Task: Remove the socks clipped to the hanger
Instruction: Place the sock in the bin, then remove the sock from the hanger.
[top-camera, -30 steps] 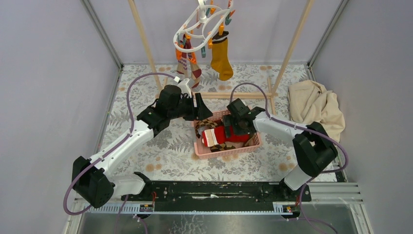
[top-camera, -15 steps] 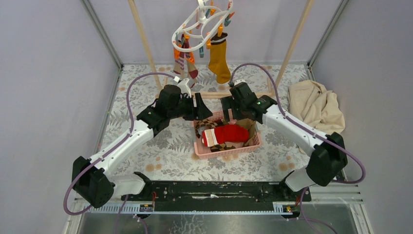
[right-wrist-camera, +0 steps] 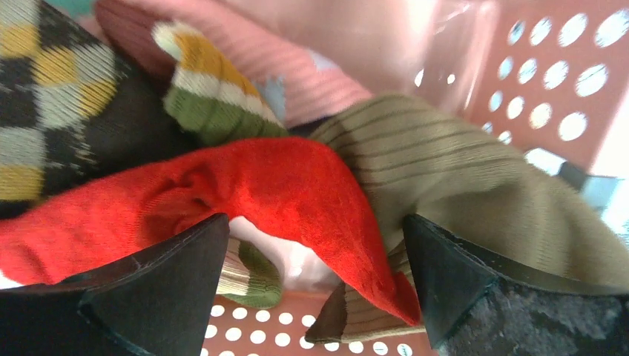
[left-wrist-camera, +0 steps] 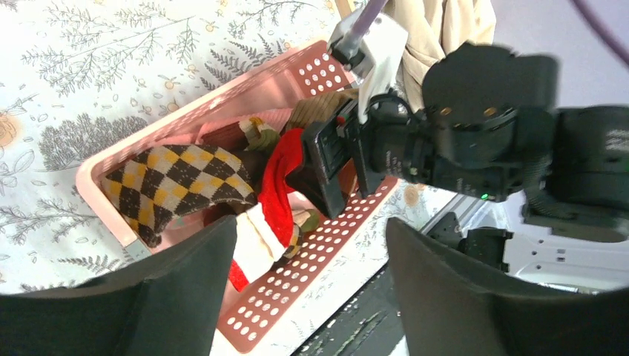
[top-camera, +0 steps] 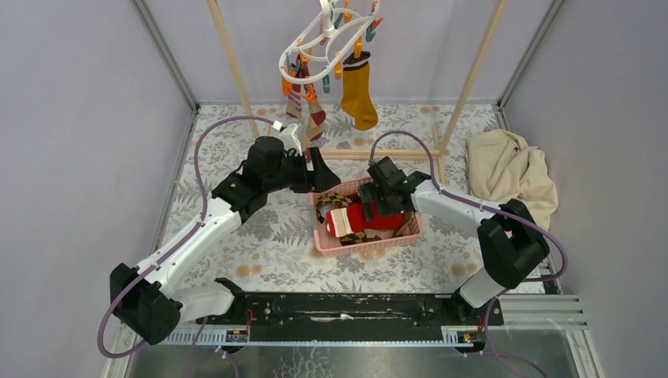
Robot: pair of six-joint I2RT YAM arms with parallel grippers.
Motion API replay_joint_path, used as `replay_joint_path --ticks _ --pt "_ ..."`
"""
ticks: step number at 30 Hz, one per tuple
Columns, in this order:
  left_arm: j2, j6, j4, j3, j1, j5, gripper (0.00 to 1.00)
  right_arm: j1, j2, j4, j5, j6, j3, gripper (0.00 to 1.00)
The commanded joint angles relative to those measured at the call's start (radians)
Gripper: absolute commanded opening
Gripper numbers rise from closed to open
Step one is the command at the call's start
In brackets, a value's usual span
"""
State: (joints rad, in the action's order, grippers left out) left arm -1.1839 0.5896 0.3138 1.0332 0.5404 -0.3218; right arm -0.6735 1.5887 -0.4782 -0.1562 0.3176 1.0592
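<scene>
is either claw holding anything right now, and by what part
Nothing is held. Both stand open: the right claw over the red sock in the basket, the left claw empty.

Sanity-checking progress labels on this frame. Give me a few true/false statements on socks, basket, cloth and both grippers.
1. A mustard sock hangs clipped to the hanger. True.
2. The basket is empty. False: it holds a red sock, an argyle sock and others.
3. The right gripper is open above the red sock. True.
4. The left gripper grips a sock. False: it is open and holds nothing.
5. The beige cloth lies in the basket. False: it lies on the table, right of the basket.
</scene>
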Motion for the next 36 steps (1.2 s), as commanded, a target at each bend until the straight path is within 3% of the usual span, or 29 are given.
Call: replay_joint_path --ticks 1,9,18,26,31,36 --pt "0.019 -0.027 0.034 0.012 -0.015 0.006 0.97 -0.007 0.019 0.112 0.05 0.048 -0.077 0.95" --pt "0.038 -0.042 0.072 0.024 -0.047 0.037 0.99 -0.006 0.05 0.147 0.033 0.045 -0.111 0.94" --pt "0.05 -0.053 0.09 0.037 -0.101 0.074 0.99 -0.006 -0.141 -0.045 -0.002 -0.008 0.046 0.94" --pt "0.031 -0.073 0.058 0.029 -0.139 0.14 0.99 -0.006 -0.291 -0.006 0.071 -0.024 0.065 0.95" --pt "0.004 -0.079 -0.024 -0.013 -0.142 0.257 0.99 -0.007 -0.35 0.036 0.093 -0.024 0.033 0.95" --pt "-0.012 -0.065 -0.269 -0.15 -0.142 0.381 0.99 -0.006 -0.381 0.044 0.096 -0.026 0.018 0.96"
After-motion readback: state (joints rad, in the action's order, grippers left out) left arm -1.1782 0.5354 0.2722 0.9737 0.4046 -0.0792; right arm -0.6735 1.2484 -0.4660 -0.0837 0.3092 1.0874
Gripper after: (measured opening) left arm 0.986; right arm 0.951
